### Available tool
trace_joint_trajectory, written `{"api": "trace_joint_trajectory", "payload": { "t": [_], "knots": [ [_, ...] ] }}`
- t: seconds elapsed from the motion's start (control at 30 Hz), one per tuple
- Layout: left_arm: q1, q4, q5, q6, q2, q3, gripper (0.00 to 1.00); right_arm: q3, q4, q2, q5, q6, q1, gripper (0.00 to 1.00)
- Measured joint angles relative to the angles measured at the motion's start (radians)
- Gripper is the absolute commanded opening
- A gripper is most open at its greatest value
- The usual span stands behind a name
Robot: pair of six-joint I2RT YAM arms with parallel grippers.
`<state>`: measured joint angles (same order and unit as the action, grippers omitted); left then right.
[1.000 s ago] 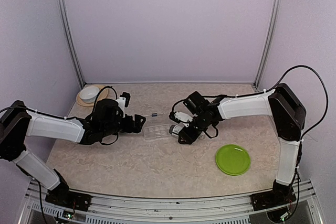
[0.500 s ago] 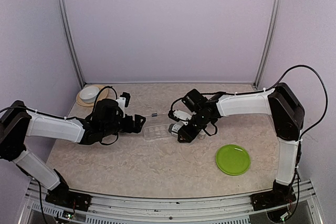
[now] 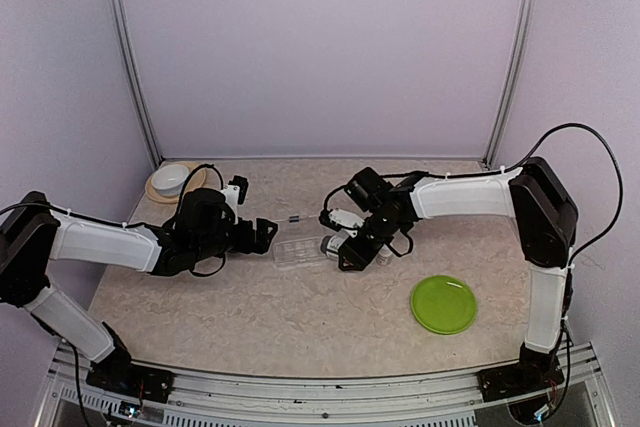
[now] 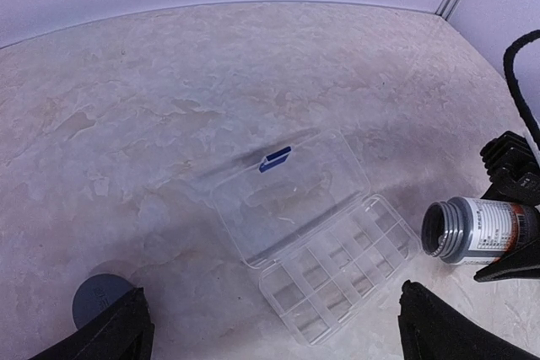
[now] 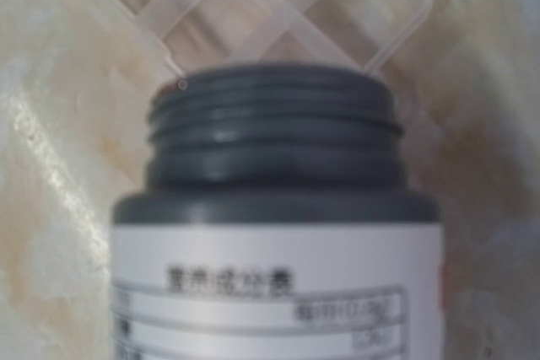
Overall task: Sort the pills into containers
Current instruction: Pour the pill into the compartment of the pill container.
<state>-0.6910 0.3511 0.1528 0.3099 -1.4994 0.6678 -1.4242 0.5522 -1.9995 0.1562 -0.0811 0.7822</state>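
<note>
Risk first — the bottle (image 4: pixel 477 229) lies almost on its side in the right gripper (image 3: pixel 346 251), jaws pinching its labelled body, open mouth aimed left at the right end of the containers (image 4: pixel 337 271). The mouth looks to be just at that corner rather than over one cell, so my guess is a further tilt could spill pills onto the table (image 4: pixel 126 124) or into several cells at once. Small pieces would likely roll on that smooth marbled top. The box is light plastic with nothing pinning it — a nudge from the bottle neck might slide it.

Left gripper (image 3: pixel 264 235) hovers just left of the box, jaws spread wide, holding nothing. Pills don't show: the bottle's inside is dark and the cells look bare.

Containers: flat clear rectangular tray mid-table between both grippers, with a thin-walled grid. Its lid (image 4: pixel 287 196) lies open on the far side, with a small blue latch (image 4: pixel 275 158). Bottle: rigid cylinder, grey threaded neck, printed label. Grey round cap (image 4: pixel 95 298) rests on the table close under the left gripper.
</note>
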Motion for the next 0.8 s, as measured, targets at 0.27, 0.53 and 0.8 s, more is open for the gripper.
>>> {"api": "trace_joint_trajectory", "payload": {
  "t": [0.27, 0.53, 0.8],
  "knots": [
    [0.0, 0.0, 0.0, 0.0, 0.0, 0.0, 0.99, -0.017, 0.021, -0.009, 0.003, -0.001, 0.0, 0.0],
    [0.0, 0.0, -0.001, 0.0, 0.0, 0.0, 0.99, -0.047, 0.045, -0.026, 0.004, -0.001, 0.0, 0.0],
    [0.0, 0.0, -0.004, 0.0, 0.0, 0.0, 0.99, -0.074, 0.072, -0.033, 0.004, -0.002, 0.0, 0.0]
  ]
}}
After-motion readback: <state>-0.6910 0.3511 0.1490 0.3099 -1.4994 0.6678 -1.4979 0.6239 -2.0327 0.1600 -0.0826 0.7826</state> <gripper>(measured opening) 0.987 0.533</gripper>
